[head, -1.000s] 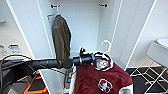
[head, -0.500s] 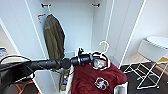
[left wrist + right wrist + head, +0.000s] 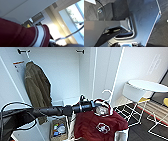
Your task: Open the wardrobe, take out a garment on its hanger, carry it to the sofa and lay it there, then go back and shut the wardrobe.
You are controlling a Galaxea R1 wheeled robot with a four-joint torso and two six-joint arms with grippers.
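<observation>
The maroon garment [image 3: 100, 124] hangs on its hanger [image 3: 108, 94] from the left gripper [image 3: 96, 105], clamped on the hanger, before the open wardrobe [image 3: 65, 74]. Right of the wardrobe, a white table [image 3: 147, 85] stands on dark floor [image 3: 140, 130].

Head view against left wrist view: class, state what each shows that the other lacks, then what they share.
Head view alone: the open wardrobe, an olive-brown jacket hanging inside, a round white table, the left gripper at the collar. Left wrist view alone: ceiling and a bright window. Both: the maroon garment and its white hanger.
</observation>
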